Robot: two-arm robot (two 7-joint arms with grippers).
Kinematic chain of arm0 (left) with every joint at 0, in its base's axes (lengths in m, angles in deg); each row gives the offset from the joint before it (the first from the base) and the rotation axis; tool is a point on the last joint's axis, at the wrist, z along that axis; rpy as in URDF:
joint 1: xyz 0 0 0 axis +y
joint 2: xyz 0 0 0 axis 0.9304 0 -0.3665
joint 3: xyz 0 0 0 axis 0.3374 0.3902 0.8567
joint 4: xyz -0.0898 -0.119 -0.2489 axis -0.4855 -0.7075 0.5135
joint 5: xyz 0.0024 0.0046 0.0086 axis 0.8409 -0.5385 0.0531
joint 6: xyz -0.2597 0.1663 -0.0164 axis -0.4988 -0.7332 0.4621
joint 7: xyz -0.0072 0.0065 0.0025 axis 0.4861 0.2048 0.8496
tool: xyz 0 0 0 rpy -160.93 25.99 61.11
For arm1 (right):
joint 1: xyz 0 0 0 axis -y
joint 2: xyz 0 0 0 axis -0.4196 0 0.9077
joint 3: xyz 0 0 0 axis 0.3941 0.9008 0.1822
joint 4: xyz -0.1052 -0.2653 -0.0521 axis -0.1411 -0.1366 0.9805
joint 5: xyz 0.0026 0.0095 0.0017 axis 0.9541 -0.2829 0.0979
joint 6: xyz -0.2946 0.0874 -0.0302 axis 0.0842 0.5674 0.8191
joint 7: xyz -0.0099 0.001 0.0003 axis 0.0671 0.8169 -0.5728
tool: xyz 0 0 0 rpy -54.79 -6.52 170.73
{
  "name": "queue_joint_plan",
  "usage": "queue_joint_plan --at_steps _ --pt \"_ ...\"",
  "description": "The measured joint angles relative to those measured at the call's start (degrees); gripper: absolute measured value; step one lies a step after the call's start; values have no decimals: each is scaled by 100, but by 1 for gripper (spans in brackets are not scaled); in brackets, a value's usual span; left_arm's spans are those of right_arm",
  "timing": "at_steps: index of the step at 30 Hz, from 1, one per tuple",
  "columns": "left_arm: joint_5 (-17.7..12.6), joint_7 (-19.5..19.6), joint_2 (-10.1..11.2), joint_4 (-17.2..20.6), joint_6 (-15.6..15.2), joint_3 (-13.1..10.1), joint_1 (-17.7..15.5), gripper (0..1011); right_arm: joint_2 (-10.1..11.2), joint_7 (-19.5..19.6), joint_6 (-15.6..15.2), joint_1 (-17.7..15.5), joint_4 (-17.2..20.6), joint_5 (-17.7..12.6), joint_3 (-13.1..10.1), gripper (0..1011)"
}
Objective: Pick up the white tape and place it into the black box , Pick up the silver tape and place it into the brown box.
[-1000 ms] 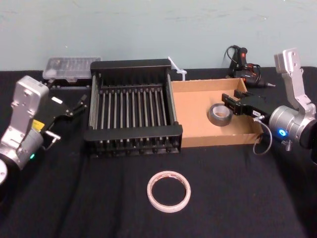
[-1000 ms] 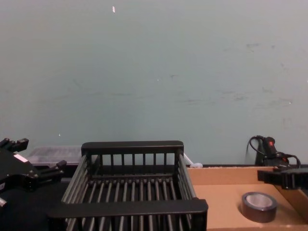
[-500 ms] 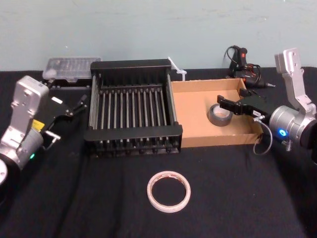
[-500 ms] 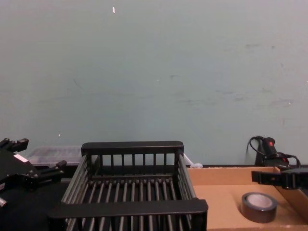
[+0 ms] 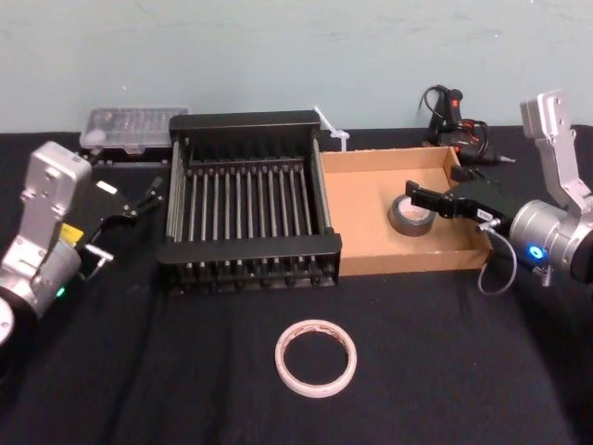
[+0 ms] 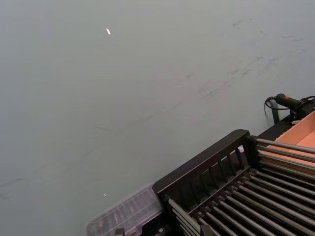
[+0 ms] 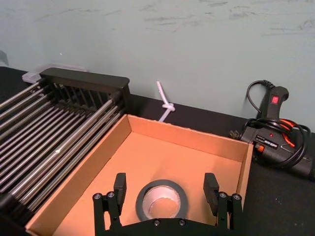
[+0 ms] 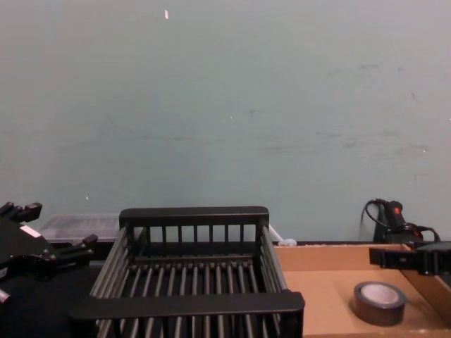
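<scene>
1. From my head camera, nearest to me is the white tape (image 5: 315,358), lying flat on the black table (image 5: 445,371), in front of the black box (image 5: 248,201) and well apart from it.
2. My left gripper (image 5: 139,199) hangs just left of the black box, level with its middle. Its fingers are spread apart and hold nothing.
3. The black box sits on the table with its barred floor bare; I see nothing inside it.
4. The brown box (image 5: 371,199) stands against the black box's right side, their walls touching or very nearly so.
5. The silver tape (image 5: 410,215) lies flat on the brown box's floor, in the half farther from the black box.
6. My right gripper (image 7: 166,195) is above the brown box, right of the black box, its jaws wide open on either side of the silver tape and not touching it. In the right wrist camera the roll (image 7: 161,200) sits between the two fingers (image 7: 119,188) with clear gaps on both sides.
7. In the chest camera the right gripper (image 8: 405,258) hovers above the roll (image 8: 379,303), not in contact.
8. Behind the black box's left corner is a clear plastic case (image 5: 132,126).
9. Behind the black box's right rear corner lies a white zip tie (image 5: 332,129).
10. Farther right of that, behind the brown box, is a glue gun (image 5: 457,119) with its black cord.
</scene>
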Motion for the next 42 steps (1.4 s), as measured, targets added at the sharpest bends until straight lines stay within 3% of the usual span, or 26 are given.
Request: queue_joint_plan --at_steps 7,15,28,42 --pt "0 0 0 0 0 0 0 1001 87 -31 -177 -136 258 -105 -24 1002" --pt "0 0 0 0 0 0 0 1001 376 -36 -423 -445 845 -244 -48 1002" --pt "0 0 0 0 0 0 0 1001 867 -128 -416 -1019 1632 -483 -91 1002" --pt "0 0 0 0 0 0 0 1001 1236 -147 -380 -1409 2083 -711 -57 1002"
